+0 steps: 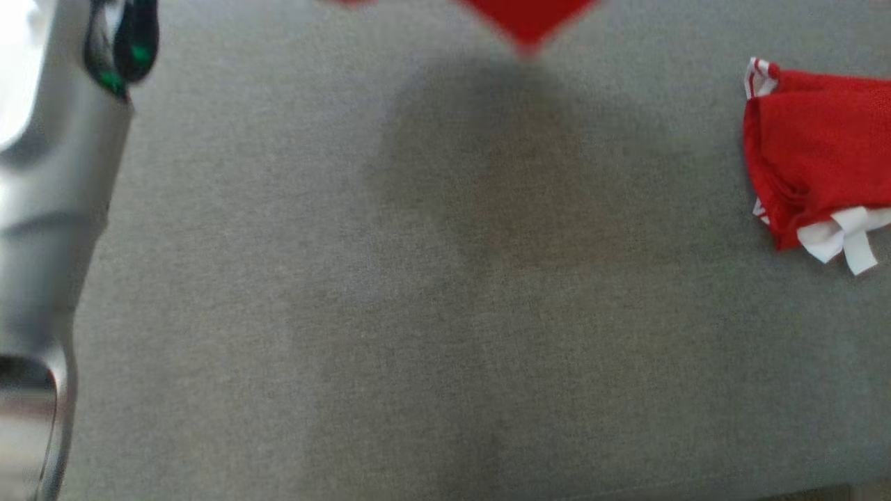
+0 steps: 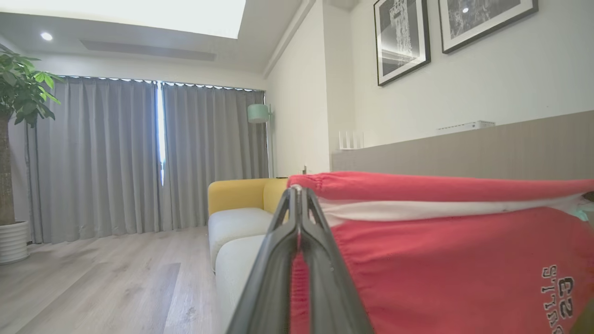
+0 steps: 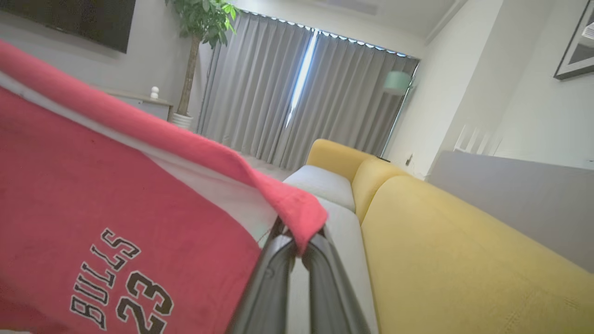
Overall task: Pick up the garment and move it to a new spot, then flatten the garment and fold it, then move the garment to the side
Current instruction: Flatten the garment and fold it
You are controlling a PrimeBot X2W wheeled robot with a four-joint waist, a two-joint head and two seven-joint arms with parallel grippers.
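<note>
Left gripper (image 2: 297,189) and right gripper (image 3: 297,242) each pinch the red garment (image 2: 441,269), its long axis stretched taut between them.

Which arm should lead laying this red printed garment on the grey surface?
Likely left: left gripper and right gripper pinch the red printed garment, but a folded red-and-white pile crowds the right of the grey fabric surface.

Yellow sofa (image 3: 464,260) near grey curtains (image 3: 250,83); potted plant (image 2: 23,93); framed pictures (image 2: 403,39) on wall.
</note>
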